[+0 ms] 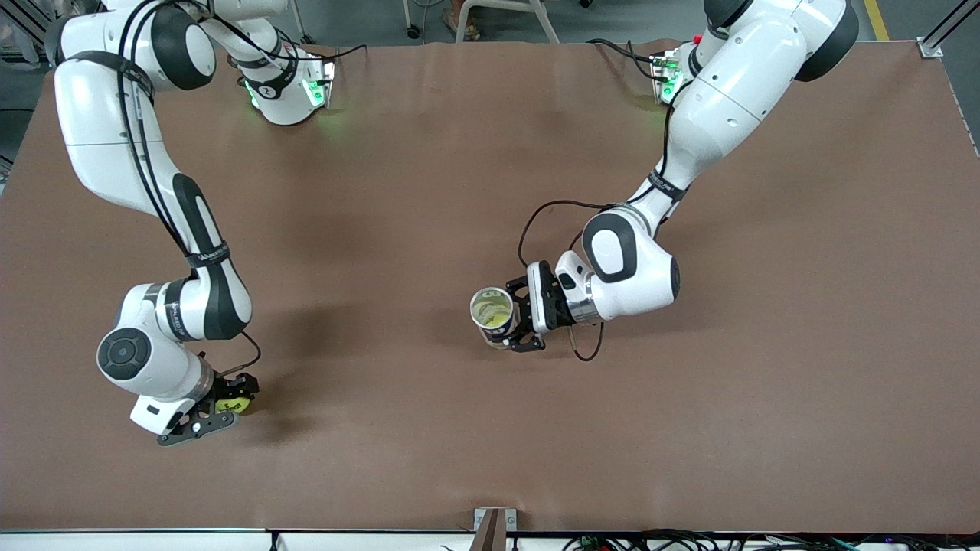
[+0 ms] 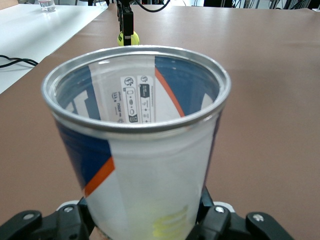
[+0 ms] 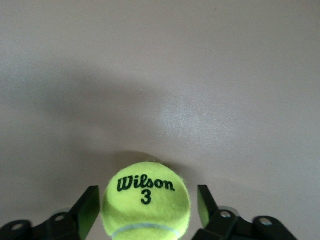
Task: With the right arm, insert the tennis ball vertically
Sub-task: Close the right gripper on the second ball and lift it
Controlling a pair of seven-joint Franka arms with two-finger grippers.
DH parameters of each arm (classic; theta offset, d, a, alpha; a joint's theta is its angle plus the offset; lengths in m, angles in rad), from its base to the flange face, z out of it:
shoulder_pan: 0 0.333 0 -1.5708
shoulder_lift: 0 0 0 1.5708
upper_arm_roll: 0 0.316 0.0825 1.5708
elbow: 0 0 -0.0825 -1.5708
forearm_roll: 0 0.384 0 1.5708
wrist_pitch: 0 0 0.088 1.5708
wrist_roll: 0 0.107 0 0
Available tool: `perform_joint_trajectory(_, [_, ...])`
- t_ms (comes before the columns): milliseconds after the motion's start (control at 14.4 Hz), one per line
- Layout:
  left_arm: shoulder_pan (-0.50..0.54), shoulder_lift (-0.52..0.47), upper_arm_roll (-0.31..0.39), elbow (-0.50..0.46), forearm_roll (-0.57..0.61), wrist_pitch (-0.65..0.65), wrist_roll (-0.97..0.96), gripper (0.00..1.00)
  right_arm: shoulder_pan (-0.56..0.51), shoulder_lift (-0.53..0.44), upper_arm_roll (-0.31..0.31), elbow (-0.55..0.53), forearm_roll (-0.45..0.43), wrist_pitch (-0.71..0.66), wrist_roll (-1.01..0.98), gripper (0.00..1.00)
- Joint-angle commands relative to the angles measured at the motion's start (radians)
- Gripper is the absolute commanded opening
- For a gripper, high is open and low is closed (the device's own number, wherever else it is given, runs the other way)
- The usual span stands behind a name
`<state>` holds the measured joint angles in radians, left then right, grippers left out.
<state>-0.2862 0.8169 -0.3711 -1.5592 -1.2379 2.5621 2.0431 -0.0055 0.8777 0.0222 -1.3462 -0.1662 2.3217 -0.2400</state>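
left pincer (image 1: 511,321) pinches the open ball can (image 1: 491,314), upright near bench (image 1: 429,191) centre. right pincer (image 1: 222,409), low at the bench's right-arm end, about eight o'clock from the can, straddles the tennis ball (image 1: 232,405); fingers (image 3: 86,210) spread, small gaps either side.

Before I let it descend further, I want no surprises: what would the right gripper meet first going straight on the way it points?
The yellow-green Wilson tennis ball already sits between the right gripper's fingers; past it, probably only the brown table surface.
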Motion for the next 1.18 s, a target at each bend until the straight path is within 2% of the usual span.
perform_joint_trajectory(0, [0.002,0.002,0.003,0.005,0.0,0.0,0.014,0.77,-0.01,0.0,0.009,-0.008,-0.036,0.015,-0.007,0.61])
perform_joint_trajectory(69, [0.002,0.004,0.003,0.005,-0.005,0.0,0.014,0.77,-0.011,0.0,0.009,-0.008,-0.045,0.013,-0.007,0.47])
perform_joint_trajectory(208, [-0.001,0.004,0.003,0.005,-0.008,0.001,0.014,0.77,-0.013,0.0,0.009,-0.008,-0.058,0.008,-0.018,0.3])
perform_joint_trajectory(277, [0.001,0.002,0.003,0.004,-0.006,0.001,0.014,0.77,-0.011,-0.003,0.01,-0.007,-0.056,0.001,-0.025,0.25])
perform_joint_trajectory(486, [0.001,0.001,0.003,0.002,-0.006,0.001,0.014,0.77,0.004,-0.026,0.027,-0.002,-0.038,-0.079,-0.019,0.22])
perform_joint_trajectory(555, [-0.001,0.002,0.003,0.004,-0.006,0.001,0.014,0.77,0.01,-0.049,0.053,0.004,-0.018,-0.125,-0.018,0.2])
perform_joint_trajectory(694, [-0.001,0.005,0.003,0.005,-0.008,0.001,0.011,0.77,0.006,-0.11,0.091,0.013,0.107,-0.221,0.005,0.2])
perform_joint_trajectory(971, [-0.005,0.004,0.003,0.005,-0.008,0.001,0.008,0.77,0.082,-0.244,0.097,0.016,0.475,-0.282,0.109,0.14])
perform_joint_trajectory(1110, [-0.004,0.002,0.003,0.005,-0.008,0.001,0.008,0.77,0.177,-0.276,0.097,0.018,0.554,-0.279,0.308,0.12])
